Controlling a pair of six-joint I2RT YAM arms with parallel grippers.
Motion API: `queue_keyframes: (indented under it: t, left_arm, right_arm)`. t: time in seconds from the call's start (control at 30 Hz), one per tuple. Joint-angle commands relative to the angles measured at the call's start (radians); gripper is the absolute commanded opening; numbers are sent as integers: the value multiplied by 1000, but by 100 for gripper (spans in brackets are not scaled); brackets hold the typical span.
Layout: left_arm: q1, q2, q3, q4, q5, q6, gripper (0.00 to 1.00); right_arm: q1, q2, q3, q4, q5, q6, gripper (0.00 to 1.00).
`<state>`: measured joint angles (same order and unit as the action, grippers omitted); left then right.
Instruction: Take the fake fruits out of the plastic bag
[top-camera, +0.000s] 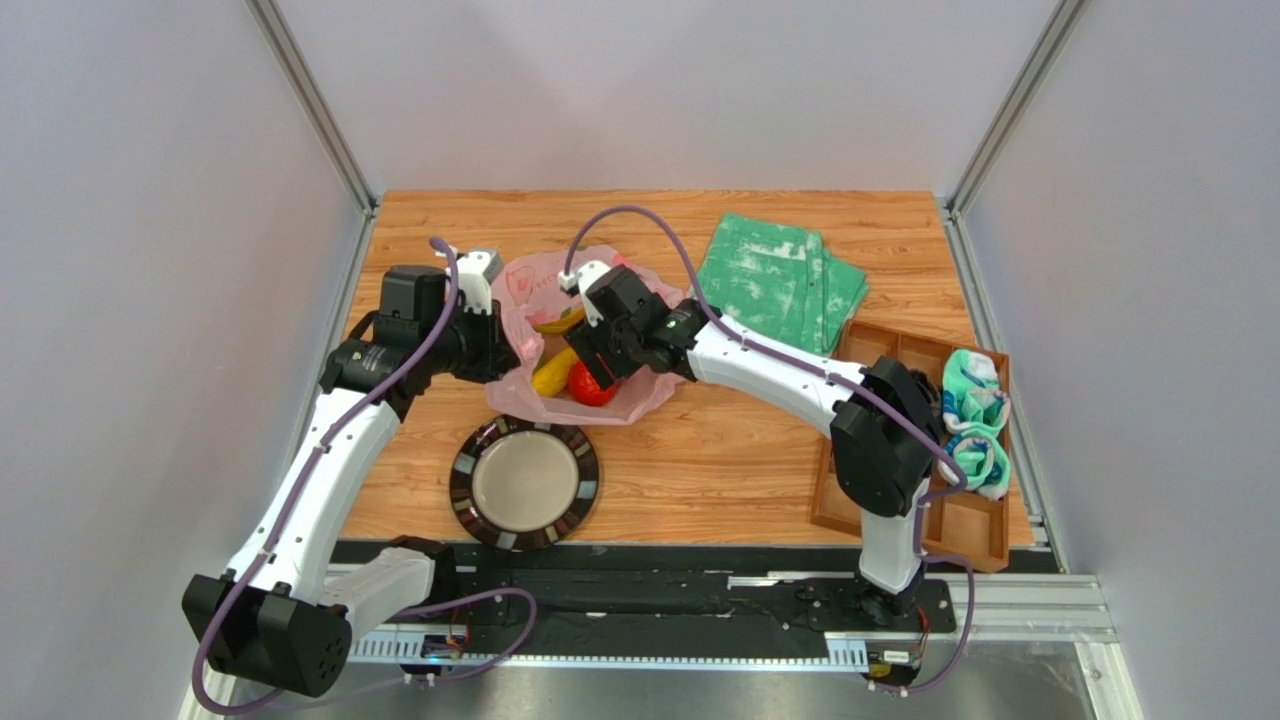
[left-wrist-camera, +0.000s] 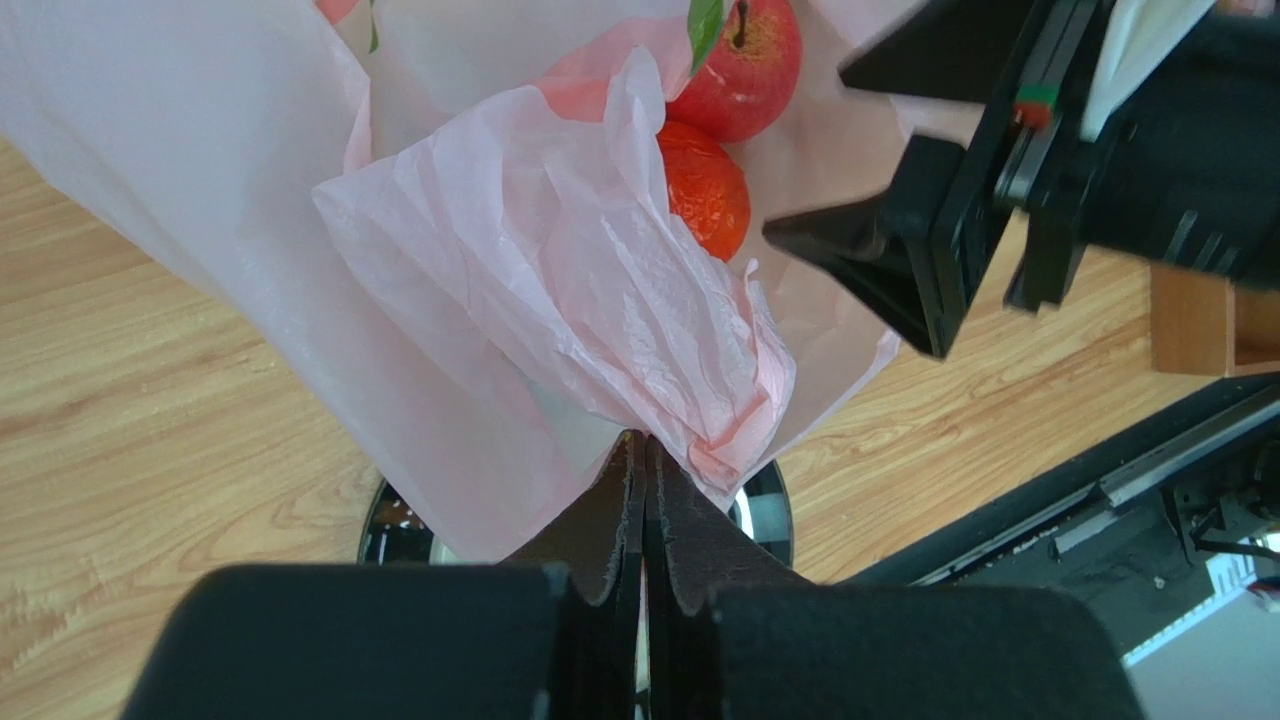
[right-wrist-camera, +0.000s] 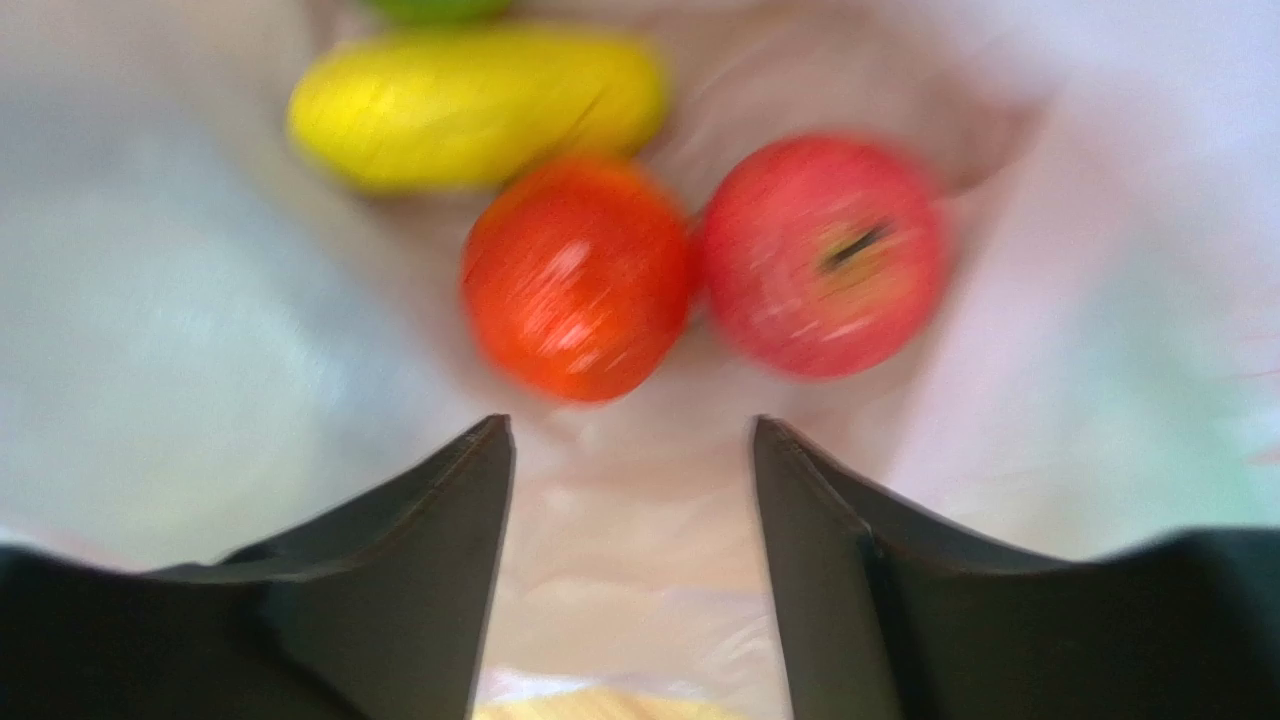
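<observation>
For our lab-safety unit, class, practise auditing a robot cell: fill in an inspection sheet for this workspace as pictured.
Surface: wooden table, arms bolted at its near edge.
Job's things: pink plastic bag, mouth open; orange, apple and a blurred yellow fruit inside.
Clutter: dark-rimmed plate beside the bag, nothing on it; folded green cloth; wooden tray holding blue-green fabric items.
Grippers: left gripper shut on a bag fold; right gripper open inside the bag mouth, above the fruits, holding nothing.
Cables: purple cables along both arms, one arching over the bag.
Surroundings: grey walls, metal corner posts; nothing else seen.
</observation>
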<state>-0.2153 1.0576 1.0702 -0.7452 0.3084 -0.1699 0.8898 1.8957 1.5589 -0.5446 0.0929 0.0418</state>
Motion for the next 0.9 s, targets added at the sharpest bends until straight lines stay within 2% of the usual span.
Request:
queue_keyframes:
  t: [0.0,0.17,0.4,0.57,0.83,0.87]
  left_arm:
    - [7,-5,5,35,47,-17,0]
    - [7,-28,-4,32,57,-13,0]
    - [7,-30,-24,44,55,-14,0]
    - [7,-28,-21,47,57,-17,0]
    - [14,-24,-27,50,38,-10,0]
    - [16,-25,-27,50,38,-10,0]
  right_arm:
    - [-18,46,75,66,126,46,78]
    - [-15,100,148,61,26,69,87]
    - [20,152,153,49,-30,72,84]
    - [34,183,139,51,-7,64,88]
    - [34,229,165,41,4,-8,79]
    - [32,223,161,40,2,-17,71]
